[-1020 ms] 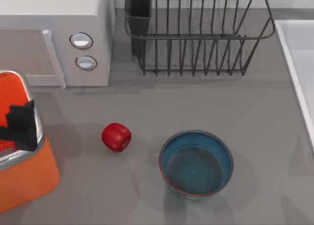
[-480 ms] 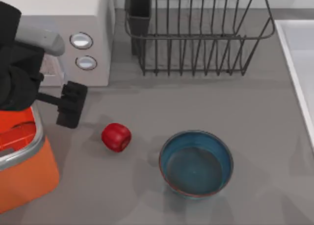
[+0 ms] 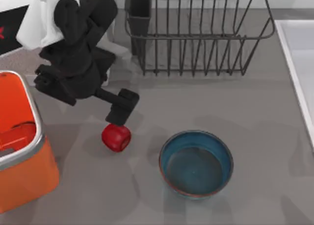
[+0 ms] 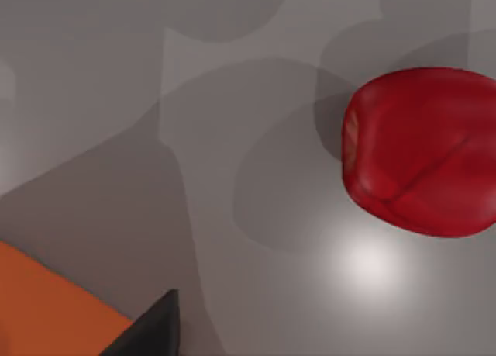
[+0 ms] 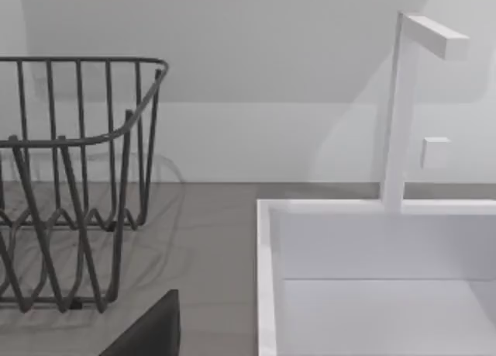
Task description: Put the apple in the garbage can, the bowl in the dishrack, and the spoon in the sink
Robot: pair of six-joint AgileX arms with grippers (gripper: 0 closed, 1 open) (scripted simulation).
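Left gripper [image 3: 119, 118]: above apple [image 3: 116, 137], finger state indiscernible. Bowl [image 3: 196, 163] just right; garbage can [image 3: 19, 156] left; dishrack [image 3: 196, 38] behind, on tabletop [image 3: 245, 112].

I am reading no text, label, brand or number on anything in these views. A small red mark is showing on a dark panel at the far left edge of the top view, but I cannot make it out as a letter or sign.
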